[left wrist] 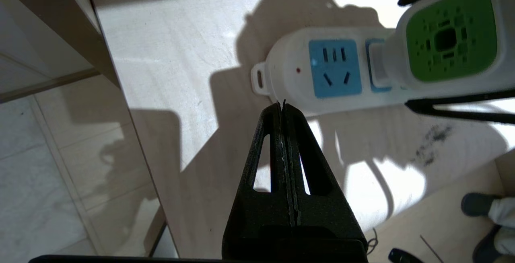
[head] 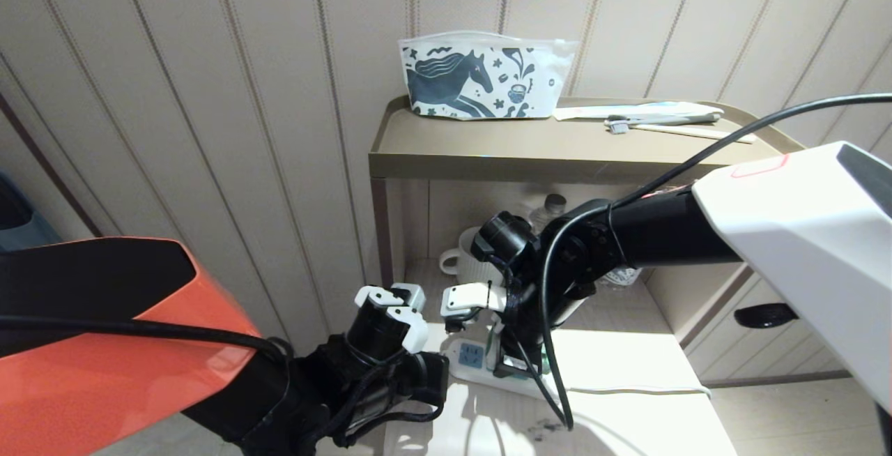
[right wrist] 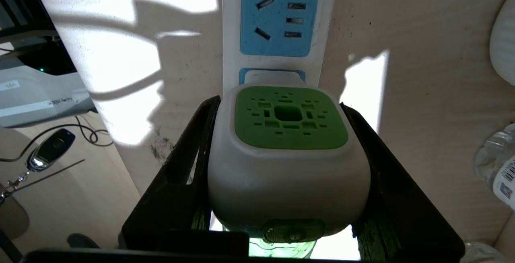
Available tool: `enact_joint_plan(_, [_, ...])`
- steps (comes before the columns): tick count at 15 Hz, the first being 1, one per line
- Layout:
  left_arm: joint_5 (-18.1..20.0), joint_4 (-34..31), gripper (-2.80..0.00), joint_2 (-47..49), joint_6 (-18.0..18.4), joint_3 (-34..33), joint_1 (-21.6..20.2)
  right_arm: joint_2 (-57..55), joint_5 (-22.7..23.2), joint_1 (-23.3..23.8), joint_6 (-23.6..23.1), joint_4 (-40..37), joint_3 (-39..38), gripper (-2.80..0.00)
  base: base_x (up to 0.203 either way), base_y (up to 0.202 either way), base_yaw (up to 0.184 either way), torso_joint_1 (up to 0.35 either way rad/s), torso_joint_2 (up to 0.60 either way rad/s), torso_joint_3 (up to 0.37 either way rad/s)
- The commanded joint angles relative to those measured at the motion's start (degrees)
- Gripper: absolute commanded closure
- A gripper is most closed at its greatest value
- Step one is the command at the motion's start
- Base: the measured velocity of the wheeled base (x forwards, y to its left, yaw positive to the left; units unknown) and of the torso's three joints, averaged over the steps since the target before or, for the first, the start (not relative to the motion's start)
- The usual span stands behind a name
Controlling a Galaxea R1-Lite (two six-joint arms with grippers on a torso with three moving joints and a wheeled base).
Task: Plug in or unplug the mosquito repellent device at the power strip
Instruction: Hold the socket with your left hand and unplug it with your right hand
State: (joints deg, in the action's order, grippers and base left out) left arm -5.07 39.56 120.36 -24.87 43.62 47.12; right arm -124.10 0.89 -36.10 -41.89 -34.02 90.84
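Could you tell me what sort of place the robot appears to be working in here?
Probably a home or hotel-style room, by a small bedside-type shelf unit against a panelled wall. Clues: a horse-print toiletry pouch and toothbrush on top, a mug below, and a power strip on the lower shelf.

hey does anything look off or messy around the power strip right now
Only a dark smudge on the pale shelf surface beside the power strip. The mosquito repellent device sits squarely on the strip, held by the right hand. The left hand is shut above the strip's end.
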Motion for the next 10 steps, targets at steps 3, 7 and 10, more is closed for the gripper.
enact_joint_plan(3, [-3.0,0.4,0.0,2.2,-3.7,2.3,1.6,-1.4,0.4,0.1,0.7,0.0,0.3,0.0,0.0,0.0,0.0,0.0,0.0,0.0])
enact_joint_plan(7, [-3.1,0.3,0.0,2.4,-5.6,3.1,2.8,-1.6,1.0,0.8,0.8,0.0,0.3,0.0,0.0,0.0,0.0,0.0,0.0,0.0])
enact_joint_plan(10, [-3.7,0.4,0.0,2.8,-5.9,3.3,3.2,-1.8,1.0,0.9,0.8,0.0,0.3,0.0,0.0,0.0,0.0,0.0,0.0,0.0])
